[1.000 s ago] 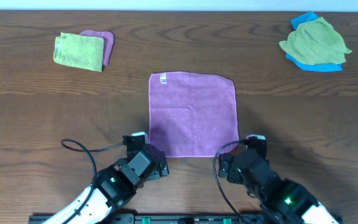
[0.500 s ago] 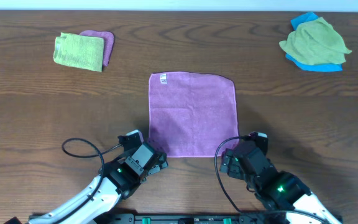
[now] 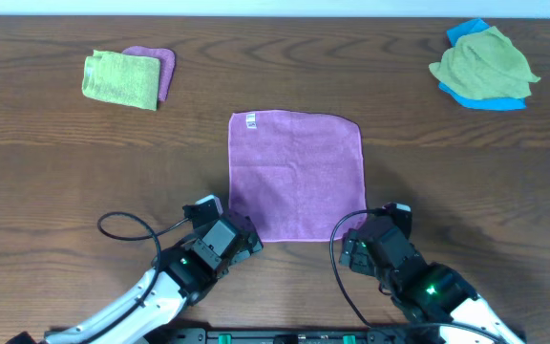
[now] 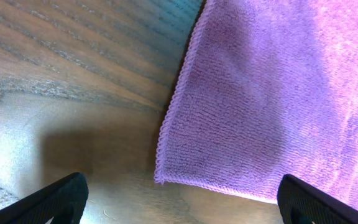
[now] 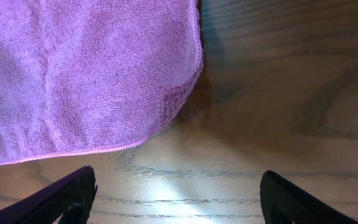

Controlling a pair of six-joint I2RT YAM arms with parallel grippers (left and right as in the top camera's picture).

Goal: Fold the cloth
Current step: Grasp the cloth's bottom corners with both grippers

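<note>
Overhead view: the cloth [image 3: 296, 177] lies flat and unfolded at the centre of the table [image 3: 65, 172], with its white label [image 3: 251, 120] at the 11 o'clock corner. No fold has been made.

The left gripper [image 4: 179, 202] stands at the cloth's 7 o'clock corner, jaws spread wide and empty. Its wrist view shows that corner resting on the wood just ahead of the fingers, untouched. The right gripper [image 5: 179, 196] stands at the 5 o'clock corner, likewise spread and empty.

Judgement: the step in hand is the approach to the first pinch. The next move calls for both grippers to descend, nip their corners together, and carry the near edge evenly toward 12 o'clock.

A folded green cloth [image 3: 120, 79] at 10 o'clock and a green-and-blue heap [image 3: 483, 65] at 2 o'clock lie well apart.
</note>
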